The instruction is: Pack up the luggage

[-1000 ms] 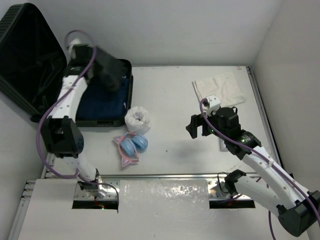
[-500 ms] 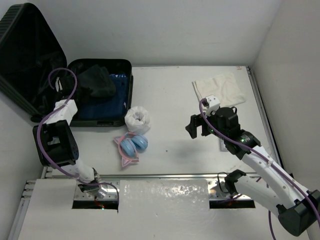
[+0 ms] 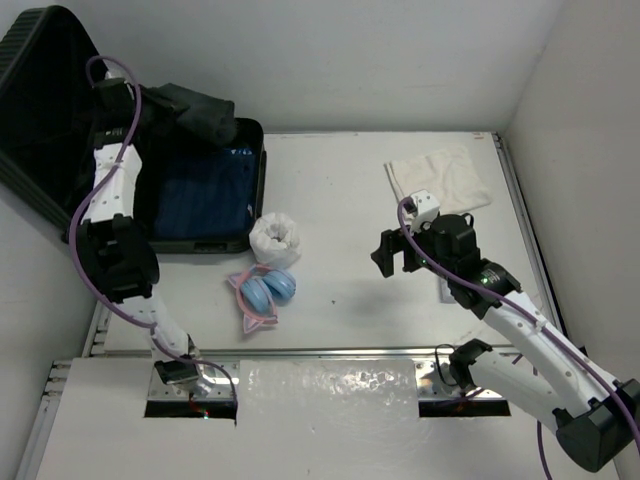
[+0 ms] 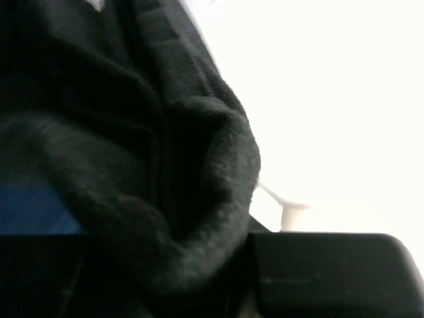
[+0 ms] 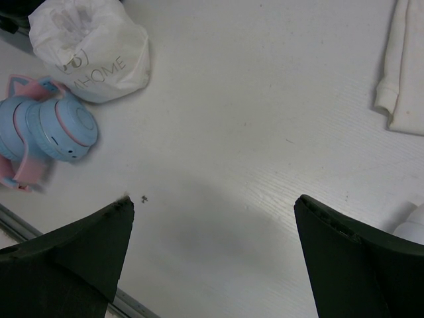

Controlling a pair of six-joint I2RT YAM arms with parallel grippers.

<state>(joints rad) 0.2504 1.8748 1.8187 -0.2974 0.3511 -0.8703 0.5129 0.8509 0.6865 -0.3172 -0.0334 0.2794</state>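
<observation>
We are seeing the luggage [image 3: 45,110] lying open at the far left corner of the table [image 3: 350,190], the left fingers [image 4: 331,275] clamping a black garment [image 3: 200,112] above its far rim, the right fingers [image 5: 66,265] hovering apart right of blue headphones [image 3: 268,290].

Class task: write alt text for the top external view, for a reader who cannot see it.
The left gripper holds a dark garment up over the open black luggage, which has blue fabric inside. On the white table lie a white bag, blue-and-pink headphones and a white cloth, while the open right gripper hovers above bare tabletop.
</observation>
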